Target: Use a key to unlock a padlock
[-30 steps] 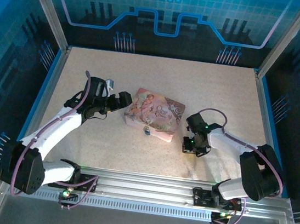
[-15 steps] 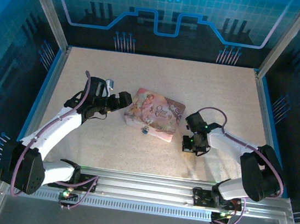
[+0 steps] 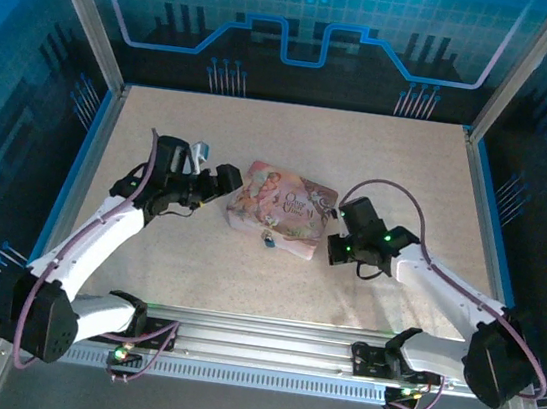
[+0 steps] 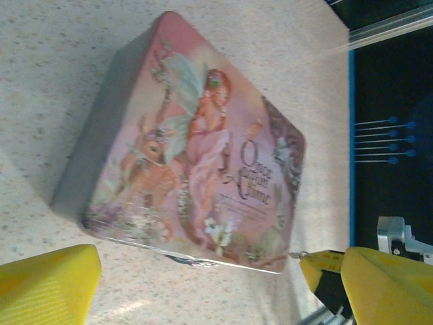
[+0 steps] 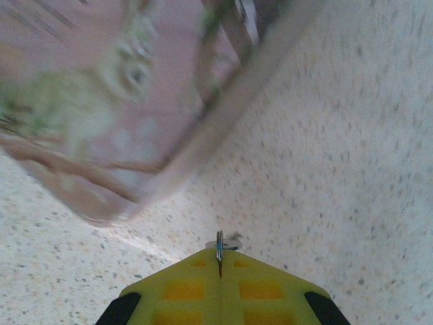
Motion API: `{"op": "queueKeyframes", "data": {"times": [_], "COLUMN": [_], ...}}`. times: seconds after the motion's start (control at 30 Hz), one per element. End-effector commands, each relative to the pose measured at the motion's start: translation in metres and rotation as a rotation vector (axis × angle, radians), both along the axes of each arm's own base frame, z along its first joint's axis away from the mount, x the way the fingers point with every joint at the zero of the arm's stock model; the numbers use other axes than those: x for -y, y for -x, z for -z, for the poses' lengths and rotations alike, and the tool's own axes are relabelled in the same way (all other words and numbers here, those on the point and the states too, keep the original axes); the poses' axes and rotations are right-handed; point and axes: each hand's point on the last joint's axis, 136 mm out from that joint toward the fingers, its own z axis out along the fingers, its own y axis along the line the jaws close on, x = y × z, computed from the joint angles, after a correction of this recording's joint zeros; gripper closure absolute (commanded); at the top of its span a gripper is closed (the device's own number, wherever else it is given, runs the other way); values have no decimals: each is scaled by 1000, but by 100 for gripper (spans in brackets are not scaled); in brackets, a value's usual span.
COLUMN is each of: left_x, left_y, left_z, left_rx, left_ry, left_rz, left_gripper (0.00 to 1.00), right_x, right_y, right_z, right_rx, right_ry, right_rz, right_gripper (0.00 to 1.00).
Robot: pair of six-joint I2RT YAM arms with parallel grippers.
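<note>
Right hand [image 5: 220, 264]: closed, pinching the key just off the tin's near right corner.
Key [image 5: 219, 245]: thin, dark, seen edge-on; its long axis is in line with the fingers, tip poking out toward the tin [image 3: 283, 206].
Padlock [image 3: 268, 236]: tiny, bluish, at the tin's near edge; too small to tell which way it points.
Left hand [image 3: 226, 183]: wide open at the tin's left end.

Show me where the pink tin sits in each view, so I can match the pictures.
Top external: pink tin at the picture's centre, lying flat, lid up.
Left wrist: pink tin across the middle, fairy lid towards the camera.
Right wrist: pink tin blurred, upper left, one corner nearest the camera.
Shared landmark: the speckled table it rests on.
</note>
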Motion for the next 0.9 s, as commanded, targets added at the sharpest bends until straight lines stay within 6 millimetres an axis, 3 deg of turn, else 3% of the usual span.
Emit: {"op": "queueKeyframes", "data": {"times": [0.0,0.13,0.4,0.87], "left_x": [17,34,58,70], "left_y": [10,10,5,5], "left_z": [-26,-34,-32,-12], "left_rx": [-33,-86,-235,-448], "left_ry": [132,265,498,766], "left_rz": [23,-12,-123,-340], "left_gripper": [7,8,15,23], "right_x": [-21,-40,-85,-148], "right_y": [-13,-25,-33,-34], "right_z": [-42,-81,-125,-136], "right_rx": [148,248,340,368], "right_ry": [-45,-93,-254,-376], "right_rz": [-137,-235,-385,-464], "right_gripper": [100,100,100,100]}}
